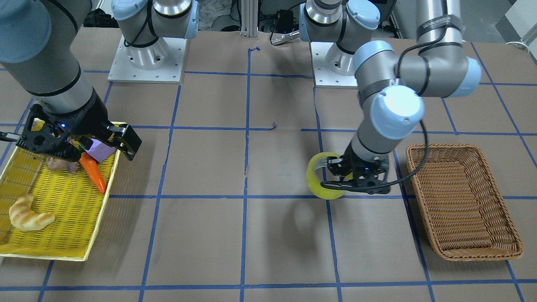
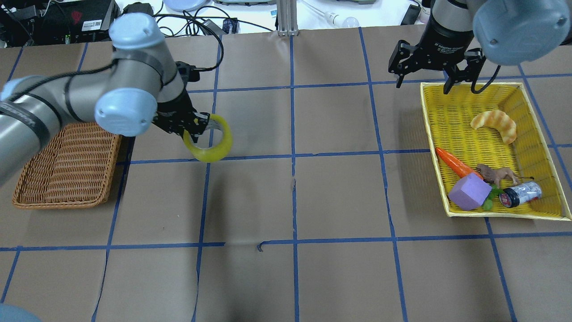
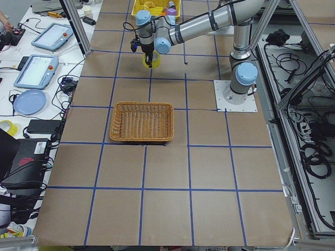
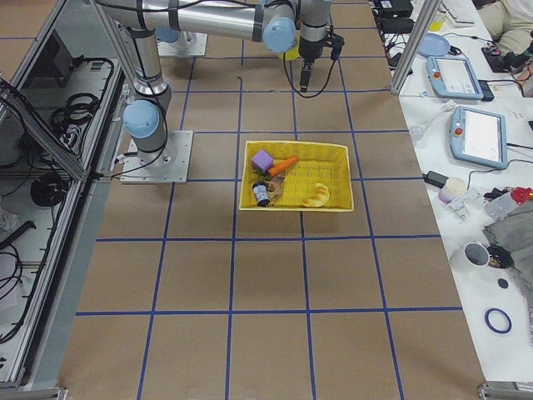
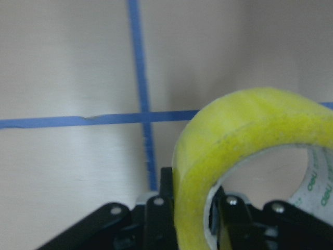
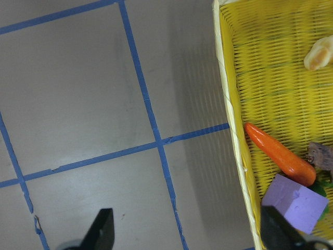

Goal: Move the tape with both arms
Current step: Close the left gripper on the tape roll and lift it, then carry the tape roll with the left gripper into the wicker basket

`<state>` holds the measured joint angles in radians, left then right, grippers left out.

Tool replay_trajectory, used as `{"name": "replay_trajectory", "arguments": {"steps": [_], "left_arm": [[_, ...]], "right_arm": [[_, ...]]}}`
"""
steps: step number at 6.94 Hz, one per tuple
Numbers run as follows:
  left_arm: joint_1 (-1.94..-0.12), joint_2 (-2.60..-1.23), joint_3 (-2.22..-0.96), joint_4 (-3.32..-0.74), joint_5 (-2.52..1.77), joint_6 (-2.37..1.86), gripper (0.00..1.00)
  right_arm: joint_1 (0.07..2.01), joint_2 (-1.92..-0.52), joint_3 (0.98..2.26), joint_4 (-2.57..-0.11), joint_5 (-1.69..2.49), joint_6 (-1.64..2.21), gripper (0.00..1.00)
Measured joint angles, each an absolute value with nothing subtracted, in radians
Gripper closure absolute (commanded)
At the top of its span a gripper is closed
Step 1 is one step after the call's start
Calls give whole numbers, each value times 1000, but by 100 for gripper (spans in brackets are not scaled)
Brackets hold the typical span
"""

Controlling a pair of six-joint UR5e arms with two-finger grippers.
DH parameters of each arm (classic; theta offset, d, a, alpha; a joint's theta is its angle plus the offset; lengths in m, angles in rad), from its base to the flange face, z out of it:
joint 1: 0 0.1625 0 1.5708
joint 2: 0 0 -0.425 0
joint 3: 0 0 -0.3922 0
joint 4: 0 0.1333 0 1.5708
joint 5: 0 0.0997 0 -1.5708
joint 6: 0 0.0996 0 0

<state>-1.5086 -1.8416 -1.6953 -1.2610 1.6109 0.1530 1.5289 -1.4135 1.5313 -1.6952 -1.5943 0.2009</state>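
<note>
Over the brown-papered bench (image 2: 313,201), the left gripper (image 2: 196,127) pinches one wall of the tape (image 2: 213,154), held aloft beside the basket (image 2: 67,170) near the robot's left end, while the right gripper (image 2: 422,82) hangs wide open at the tray (image 2: 451,116); that thin hold could let the roll slip.

Reaches with left arm (image 2: 67,100), wrist bent down, left gripper (image 2: 202,130) pinching wall of tape (image 2: 215,150). Hangs right gripper (image 2: 435,81) straight down from right arm (image 2: 514,22), jaws spread wide.
</note>
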Motion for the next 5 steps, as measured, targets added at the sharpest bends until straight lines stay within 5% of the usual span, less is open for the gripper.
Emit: {"name": "replay_trajectory", "arguments": {"steps": [5], "left_arm": [[-1055, -1895, -1683, -1093, 1697, 752, 100]], "right_arm": [[1532, -1446, 1522, -1631, -1590, 163, 0]]}}
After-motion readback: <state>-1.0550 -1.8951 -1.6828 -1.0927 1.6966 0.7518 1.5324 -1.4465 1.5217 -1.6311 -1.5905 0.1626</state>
